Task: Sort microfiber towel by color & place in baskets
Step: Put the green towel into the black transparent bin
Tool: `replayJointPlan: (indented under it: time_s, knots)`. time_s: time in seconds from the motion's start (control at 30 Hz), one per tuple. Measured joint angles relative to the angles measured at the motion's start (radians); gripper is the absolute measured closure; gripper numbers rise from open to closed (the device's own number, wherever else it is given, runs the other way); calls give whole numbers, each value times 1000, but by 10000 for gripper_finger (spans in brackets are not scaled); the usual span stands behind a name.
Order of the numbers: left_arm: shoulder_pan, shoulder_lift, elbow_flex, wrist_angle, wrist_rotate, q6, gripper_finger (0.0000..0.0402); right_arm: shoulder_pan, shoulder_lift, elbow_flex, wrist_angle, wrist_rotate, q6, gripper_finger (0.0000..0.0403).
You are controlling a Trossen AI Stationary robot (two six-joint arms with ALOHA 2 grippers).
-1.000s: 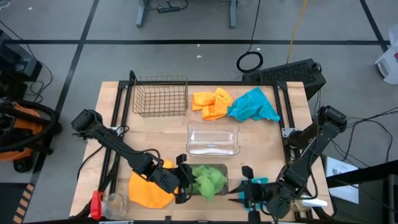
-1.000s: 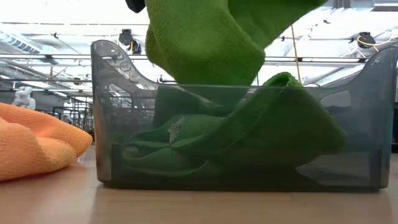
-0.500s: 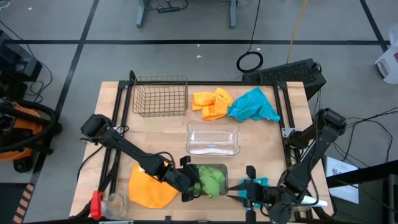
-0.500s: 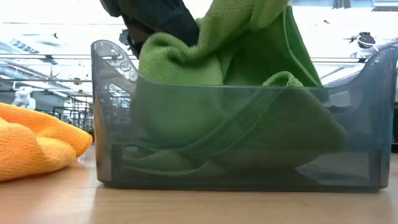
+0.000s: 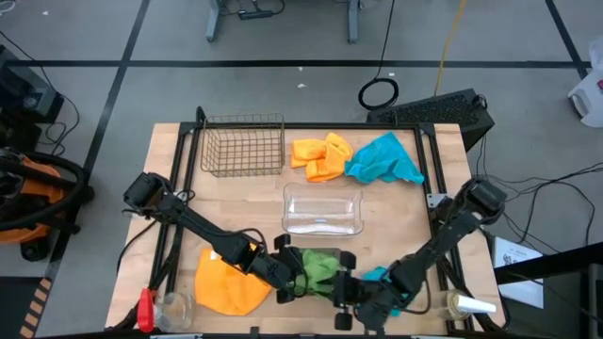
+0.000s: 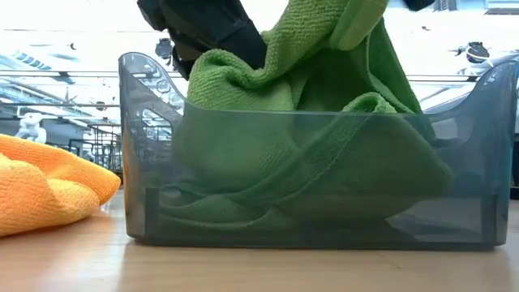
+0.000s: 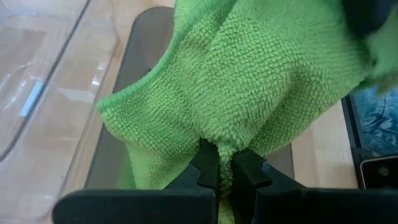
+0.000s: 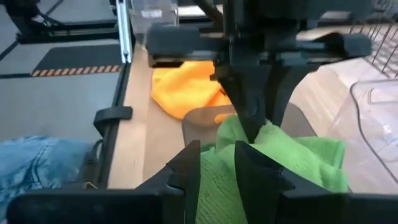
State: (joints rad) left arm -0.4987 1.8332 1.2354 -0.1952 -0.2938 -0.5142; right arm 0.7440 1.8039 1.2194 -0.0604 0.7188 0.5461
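The grey tray (image 5: 332, 256) at the table's near edge already holds green cloth. The green towel (image 6: 316, 49) hangs over it, pinched in the closed left gripper (image 7: 219, 163); the right gripper (image 8: 217, 163) reaches for its other edge. Lower before releasing, so no corner drapes outside.

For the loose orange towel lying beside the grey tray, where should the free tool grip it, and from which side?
Grip the orange towel on its raised, folded hump nearest the grey tray, coming straight down from above. It lies in a low heap on the table, so an upstanding fold probably pinches more easily than a flat edge.
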Motion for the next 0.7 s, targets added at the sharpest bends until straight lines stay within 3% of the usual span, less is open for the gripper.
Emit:
replayJointPlan:
  time_s: [0.17,0.33,0.53,0.7]
  knots:
    - [0,0,0,2,-4,4,366,-48,34,0,-9,-39,9,312]
    - [-13,0,0,2,-5,5,304,-91,71,0,-39,-72,38,323]
    - [-37,0,0,-8,24,5,222,-117,112,0,-40,-116,42,365]
    - [-60,-41,-1,-20,28,6,186,-127,130,0,-59,-148,63,399]
